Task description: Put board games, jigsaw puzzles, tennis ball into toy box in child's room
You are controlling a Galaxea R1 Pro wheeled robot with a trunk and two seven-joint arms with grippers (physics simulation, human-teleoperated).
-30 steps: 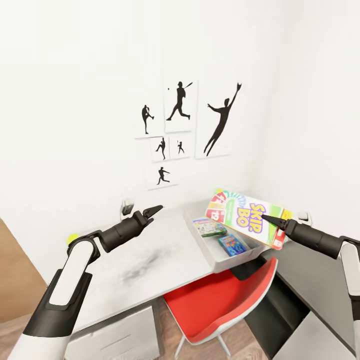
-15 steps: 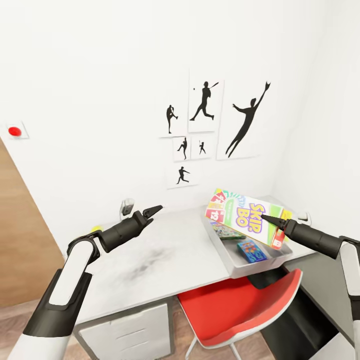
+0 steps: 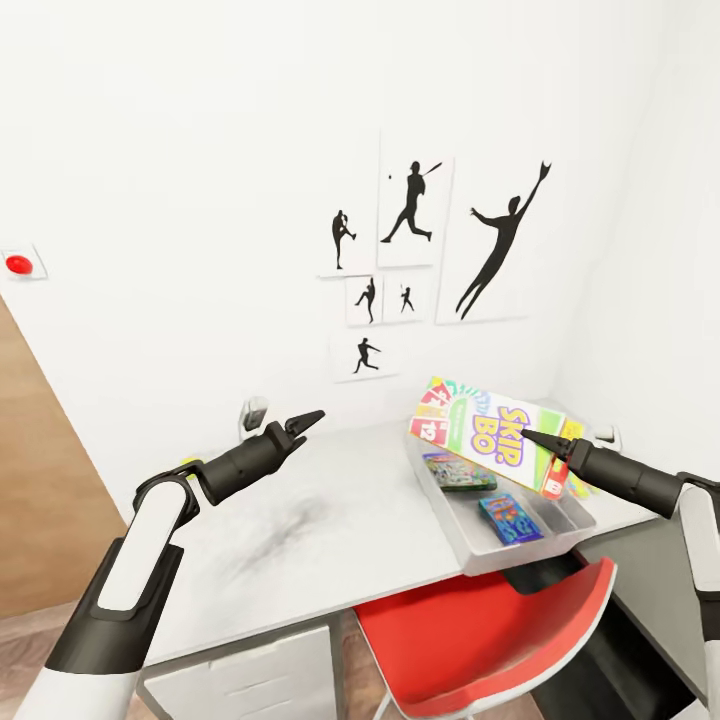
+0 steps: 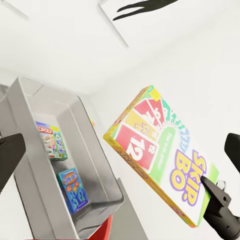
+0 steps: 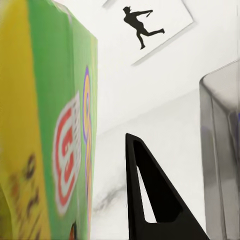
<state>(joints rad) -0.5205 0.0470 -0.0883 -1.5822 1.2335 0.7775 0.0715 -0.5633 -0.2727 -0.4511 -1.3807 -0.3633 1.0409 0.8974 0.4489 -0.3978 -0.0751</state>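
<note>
Above the toy box (image 3: 452, 520), at the tabletop's (image 3: 330, 520) right end, my right hand (image 3: 535, 440) grips the Skip-Bo box (image 3: 485, 432) by one corner, so it hangs tilted over the bin's far side. Inside the toy box lie the Monopoly box (image 3: 458, 471) and the smaller blue game (image 3: 509, 517). My left hand (image 3: 300, 422) hovers over the tabletop's left part, well apart from the bin, holding nothing; its fingers stand open, I cannot tell how far. Under the front edge stands a red chair (image 3: 480, 630).

Skip-Bo box (image 3: 490, 435) overhangs the toy box (image 3: 470, 545); its near half lies open
</note>
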